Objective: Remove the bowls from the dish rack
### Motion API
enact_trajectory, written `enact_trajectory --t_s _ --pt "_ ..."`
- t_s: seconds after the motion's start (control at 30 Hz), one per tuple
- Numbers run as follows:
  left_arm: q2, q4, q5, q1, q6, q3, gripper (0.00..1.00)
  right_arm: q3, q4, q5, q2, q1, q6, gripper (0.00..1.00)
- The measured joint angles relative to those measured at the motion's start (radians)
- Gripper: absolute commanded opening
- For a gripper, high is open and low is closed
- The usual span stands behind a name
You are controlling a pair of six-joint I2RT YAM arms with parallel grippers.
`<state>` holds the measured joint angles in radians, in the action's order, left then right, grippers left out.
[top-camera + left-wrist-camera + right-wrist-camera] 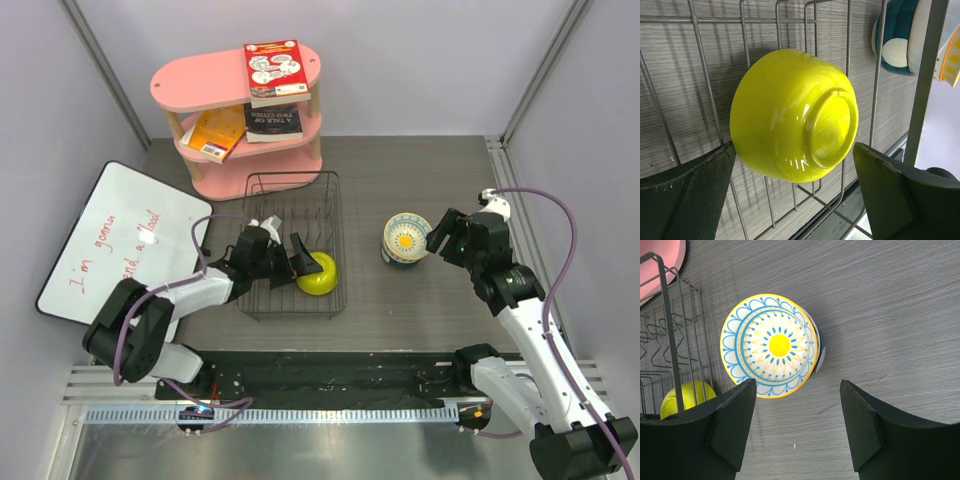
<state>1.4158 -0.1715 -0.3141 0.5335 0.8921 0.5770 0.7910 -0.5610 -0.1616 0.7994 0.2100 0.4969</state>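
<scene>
The bright yellow-green bowl (319, 274) lies tilted, foot toward the camera, in the near right corner of the black wire dish rack (262, 190). My left gripper (288, 260) is open inside the rack, its jaws either side of this bowl (790, 115) without closing on it. The patterned bowl (406, 238) with the yellow centre sits stacked in a teal bowl on the table to the right of the rack. My right gripper (437, 240) is open and empty, just right of it; the right wrist view shows this bowl (771, 345) ahead of the jaws. The white ribbed bowls are out of view.
A pink two-tier shelf (200, 82) with books stands behind the rack. A whiteboard (110, 235) with red writing lies at the left. Rack wires (715, 105) run under and around the yellow-green bowl. Frame posts rise at the back corners.
</scene>
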Motion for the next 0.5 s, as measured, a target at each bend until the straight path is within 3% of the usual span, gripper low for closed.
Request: enact_trajectory --t_s 0.23,0.5 --pt "0.000 0.007 0.016 0.000 0.018 0.002 1.00 0.000 0.000 0.000 0.002 0.000 -0.002 0.72" --pt "-0.026 0.144 0.079 0.001 -0.016 0.039 1.00 0.000 0.006 0.006 0.015 0.000 -0.002 0.72"
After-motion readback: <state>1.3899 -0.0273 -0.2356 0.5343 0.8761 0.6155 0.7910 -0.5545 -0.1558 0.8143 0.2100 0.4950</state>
